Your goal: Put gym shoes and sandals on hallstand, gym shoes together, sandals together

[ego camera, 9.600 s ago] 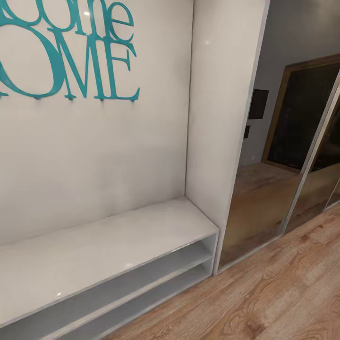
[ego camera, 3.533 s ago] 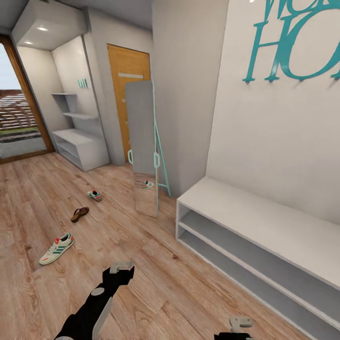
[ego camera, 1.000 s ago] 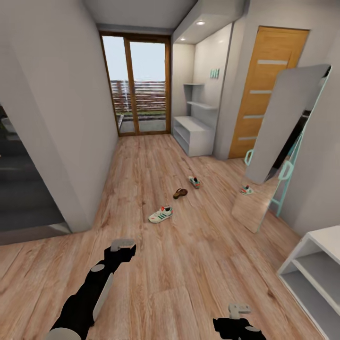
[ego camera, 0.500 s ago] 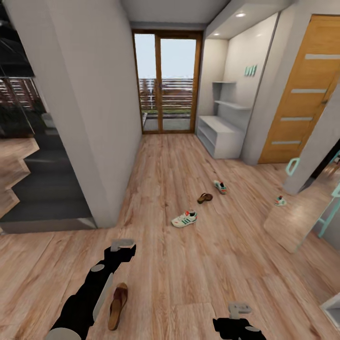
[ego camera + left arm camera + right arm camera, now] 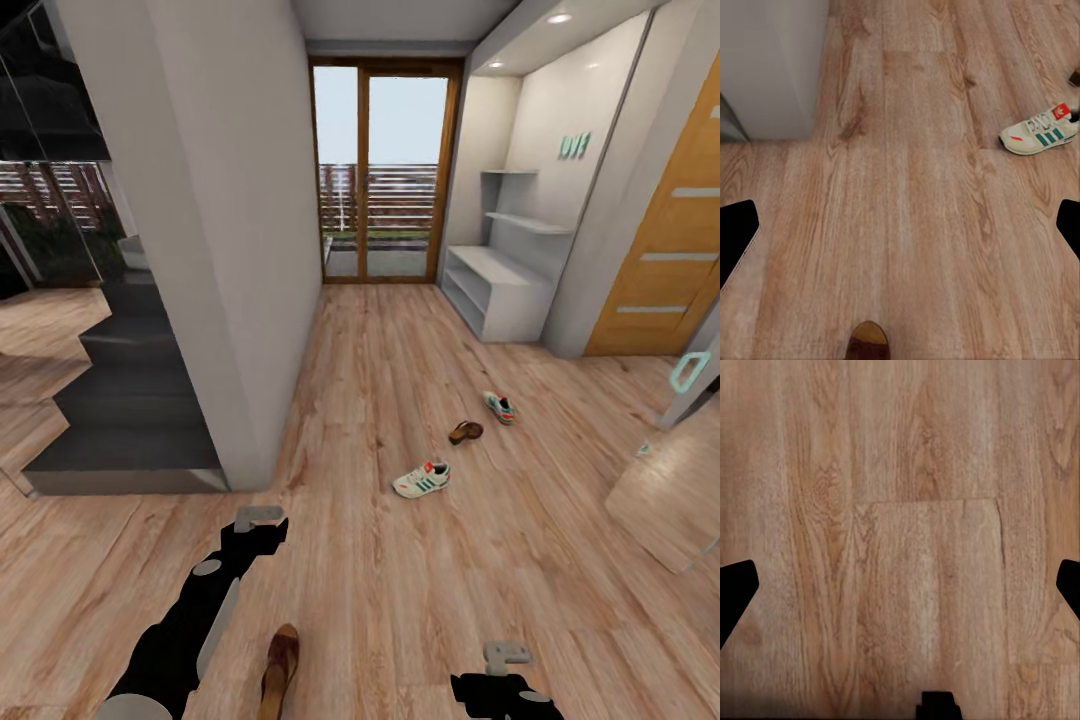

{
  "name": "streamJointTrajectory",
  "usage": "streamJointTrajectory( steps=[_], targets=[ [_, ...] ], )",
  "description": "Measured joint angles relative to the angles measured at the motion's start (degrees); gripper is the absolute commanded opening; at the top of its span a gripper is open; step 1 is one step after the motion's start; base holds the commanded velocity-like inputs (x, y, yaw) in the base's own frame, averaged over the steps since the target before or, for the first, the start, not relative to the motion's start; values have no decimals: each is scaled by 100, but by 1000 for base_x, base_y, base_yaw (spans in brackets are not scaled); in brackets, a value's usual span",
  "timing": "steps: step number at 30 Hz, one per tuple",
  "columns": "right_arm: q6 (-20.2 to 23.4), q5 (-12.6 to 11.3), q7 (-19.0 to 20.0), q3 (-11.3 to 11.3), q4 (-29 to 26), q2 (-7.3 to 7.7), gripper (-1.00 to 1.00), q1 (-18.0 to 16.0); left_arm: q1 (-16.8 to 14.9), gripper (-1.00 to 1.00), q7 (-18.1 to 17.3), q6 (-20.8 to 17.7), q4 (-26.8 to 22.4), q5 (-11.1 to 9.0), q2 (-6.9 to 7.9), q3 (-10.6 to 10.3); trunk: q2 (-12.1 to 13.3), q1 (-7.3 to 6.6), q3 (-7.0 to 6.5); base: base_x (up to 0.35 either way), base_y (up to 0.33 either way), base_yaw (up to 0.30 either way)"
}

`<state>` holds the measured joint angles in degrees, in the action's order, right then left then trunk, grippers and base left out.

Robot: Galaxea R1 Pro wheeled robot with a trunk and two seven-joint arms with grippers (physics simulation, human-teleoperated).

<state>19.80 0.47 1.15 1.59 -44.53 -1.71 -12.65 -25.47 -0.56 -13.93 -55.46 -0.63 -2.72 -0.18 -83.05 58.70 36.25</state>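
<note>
Two gym shoes lie on the corridor floor [image 5: 400, 560]: the nearer gym shoe [image 5: 421, 480] mid-corridor, also in the left wrist view [image 5: 1039, 132], and the farther gym shoe [image 5: 498, 406] beyond it. One sandal [image 5: 465, 431] rests between them. Another sandal [image 5: 279, 668] lies close in front of me beside my left arm, its tip in the left wrist view [image 5: 868, 342]. The hallstand [image 5: 493, 291] stands far down the corridor on the right. My left gripper [image 5: 258, 518] hangs open over bare floor. My right gripper [image 5: 507, 655] is open too, above plain planks.
A grey wall corner [image 5: 230, 300] juts out on the left with dark stairs [image 5: 120, 420] behind it. A glass door [image 5: 385, 170] ends the corridor. An orange door [image 5: 665, 260] and a leaning mirror [image 5: 680, 480] are on the right.
The head view has swung left: shoes, hallstand and door have shifted right in the picture, and the near sandal sits lower. The arms hold the same pose.
</note>
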Motion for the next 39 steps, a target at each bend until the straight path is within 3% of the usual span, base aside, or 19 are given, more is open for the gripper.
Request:
streamJointTrajectory(
  steps=[11, 31, 34, 39],
  targets=[
    [5, 0, -1, 0, -3, 1, 100, 1, -1, 100, 0, 9, 4, 4, -3, -1, 0, 2, 0, 214, 124, -79],
    [21, -25, -35, 45, -42, 8, 100, -17, 0, 100, -6, 38, 123, 21, 0, 2, 0, 3, 0, 6, 3, -27],
    [87, -33, -36, 49, -185, 9, 100, -200, -7, 100, -3, 34, 220, 22, 0, 6, 0, 3, 0, 0, 0, 0],
    [925, -54, -9, 48, -432, 6, 100, -1007, -111, 100, 6, 30, 294, 17, 0, 15, 1, 3, -1, 0, 0, 0]
  ],
)
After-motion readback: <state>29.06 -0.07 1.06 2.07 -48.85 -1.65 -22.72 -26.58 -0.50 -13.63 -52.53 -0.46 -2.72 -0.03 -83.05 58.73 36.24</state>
